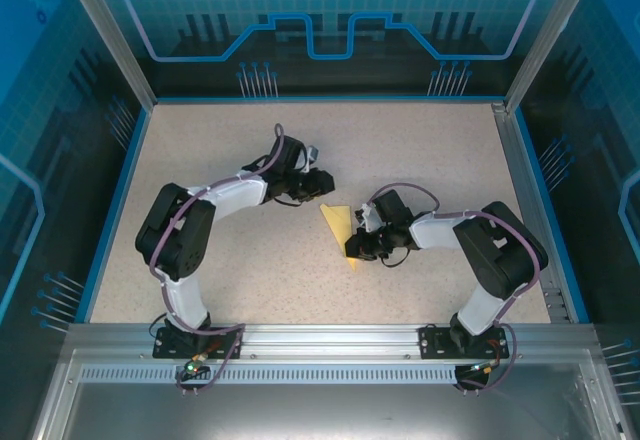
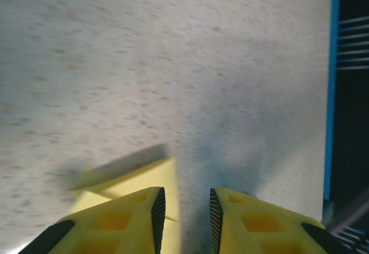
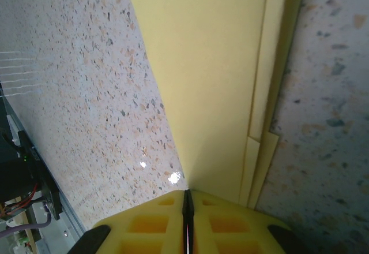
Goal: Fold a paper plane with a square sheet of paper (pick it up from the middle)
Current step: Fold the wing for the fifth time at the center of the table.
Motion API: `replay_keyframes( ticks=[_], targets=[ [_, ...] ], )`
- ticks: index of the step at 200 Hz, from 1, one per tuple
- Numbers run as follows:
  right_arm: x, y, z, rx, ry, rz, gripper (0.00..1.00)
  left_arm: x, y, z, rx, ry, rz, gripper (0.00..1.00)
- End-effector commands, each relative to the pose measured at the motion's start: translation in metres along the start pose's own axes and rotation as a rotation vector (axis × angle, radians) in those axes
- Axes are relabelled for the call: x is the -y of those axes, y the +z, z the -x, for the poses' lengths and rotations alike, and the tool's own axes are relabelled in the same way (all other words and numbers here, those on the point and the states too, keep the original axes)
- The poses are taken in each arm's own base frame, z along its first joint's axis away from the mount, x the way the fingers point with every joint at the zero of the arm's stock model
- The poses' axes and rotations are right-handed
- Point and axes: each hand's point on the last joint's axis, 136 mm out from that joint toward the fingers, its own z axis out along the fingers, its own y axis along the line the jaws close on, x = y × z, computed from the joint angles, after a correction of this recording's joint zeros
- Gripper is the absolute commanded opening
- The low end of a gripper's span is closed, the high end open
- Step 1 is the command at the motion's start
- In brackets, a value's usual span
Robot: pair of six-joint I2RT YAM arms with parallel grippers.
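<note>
The paper plane (image 1: pixel 338 222) lies near the middle of the table as a slim, tapered wedge of pale-yellow paper. In the right wrist view its layered folds (image 3: pixel 213 81) run away from my right gripper (image 3: pixel 187 195), which is shut on its narrow end. In the top view that gripper (image 1: pixel 358 248) is at the paper's near end. My left gripper (image 1: pixel 322 185) hovers just beyond the far end. Its jaws (image 2: pixel 187 205) stand a little apart with bare table between them. A corner of the paper (image 2: pixel 144 179) lies beside and under the left finger.
The speckled tabletop (image 1: pixel 230 140) is bordered by a blue rim (image 2: pixel 330 92) and enclosure posts. An aluminium rail (image 1: pixel 330 338) runs along the near edge, where both arm bases are bolted.
</note>
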Motion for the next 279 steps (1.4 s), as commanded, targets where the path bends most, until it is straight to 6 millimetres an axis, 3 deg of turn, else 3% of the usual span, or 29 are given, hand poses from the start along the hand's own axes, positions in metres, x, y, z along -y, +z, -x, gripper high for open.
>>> replay_keyframes(
  ticks=[1, 40, 78, 111, 138, 175, 208, 279],
  targets=[
    [0.030, 0.006, -0.022, -0.070, 0.067, -0.112, 0.11, -0.006, 0.018, -0.031, -0.092, 0.005, -0.011, 0.29],
    [0.020, 0.001, -0.015, -0.050, 0.056, -0.093, 0.12, -0.039, 0.046, -0.055, -0.166, -0.061, 0.060, 0.27],
    [-0.006, -0.008, 0.002, -0.007, 0.021, -0.036, 0.13, -0.064, 0.052, -0.066, -0.186, -0.100, 0.133, 0.25],
    [-0.027, -0.009, 0.020, 0.023, -0.008, -0.003, 0.14, -0.072, 0.055, -0.071, -0.201, -0.109, 0.155, 0.25],
    [-0.033, 0.000, 0.033, 0.030, -0.006, 0.005, 0.16, -0.074, 0.057, -0.072, -0.207, -0.118, 0.156, 0.25],
    [-0.018, 0.019, 0.043, 0.027, 0.033, -0.040, 0.18, -0.072, 0.057, -0.071, -0.207, -0.119, 0.151, 0.25],
    [-0.005, 0.030, 0.035, -0.002, 0.065, -0.047, 0.18, -0.070, 0.055, -0.070, -0.203, -0.118, 0.149, 0.25],
    [-0.010, 0.011, 0.002, -0.056, 0.026, -0.012, 0.19, -0.069, 0.056, -0.067, -0.204, -0.112, 0.160, 0.25]
  ],
)
